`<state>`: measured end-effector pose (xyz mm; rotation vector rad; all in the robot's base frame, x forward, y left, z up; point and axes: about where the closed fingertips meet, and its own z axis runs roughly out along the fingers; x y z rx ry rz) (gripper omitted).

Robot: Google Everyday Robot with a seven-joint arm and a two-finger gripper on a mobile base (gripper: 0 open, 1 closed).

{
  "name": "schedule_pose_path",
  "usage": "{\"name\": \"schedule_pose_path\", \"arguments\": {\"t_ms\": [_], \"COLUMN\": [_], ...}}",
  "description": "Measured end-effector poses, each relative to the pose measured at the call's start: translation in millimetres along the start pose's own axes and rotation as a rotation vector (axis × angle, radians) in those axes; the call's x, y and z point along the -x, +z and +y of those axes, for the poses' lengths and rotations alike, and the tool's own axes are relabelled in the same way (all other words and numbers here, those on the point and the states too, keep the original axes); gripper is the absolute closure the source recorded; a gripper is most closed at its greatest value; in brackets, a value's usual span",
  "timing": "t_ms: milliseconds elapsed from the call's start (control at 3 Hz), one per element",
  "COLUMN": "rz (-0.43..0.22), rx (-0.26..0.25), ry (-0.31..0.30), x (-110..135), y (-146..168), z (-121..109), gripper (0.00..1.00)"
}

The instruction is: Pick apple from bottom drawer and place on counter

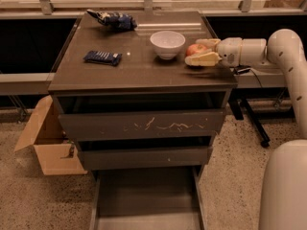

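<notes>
The red apple (194,49) with a yellowish patch is at the right side of the counter (144,71), just right of the white bowl (167,43). My gripper (194,52) reaches in from the right, its two cream fingers on either side of the apple, open at counter height. I cannot tell whether the apple touches the surface. The bottom drawer (148,200) is pulled out at the foot of the cabinet, and its grey floor shows nothing in it.
A dark blue packet (101,57) lies on the counter's left and a blue bag (112,19) at its back. An open cardboard box (45,145) stands on the floor left of the cabinet. My arm (288,51) spans the right side.
</notes>
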<state>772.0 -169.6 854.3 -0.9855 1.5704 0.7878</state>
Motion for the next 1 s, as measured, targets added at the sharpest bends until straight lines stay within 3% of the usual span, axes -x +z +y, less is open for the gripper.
{"name": "schedule_pose_path", "arguments": {"t_ms": [333, 667, 1000], "rz": [-0.006, -0.025, -0.068], "rx": [-0.013, -0.071, -0.193], "ry": [-0.007, -0.023, -0.080], "x": [1.6, 8.3, 28.9], "y": [-4.4, -23.7, -69.8], "z": [-1.7, -1.1, 13.2], "gripper": [0.00, 0.00, 0.00]}}
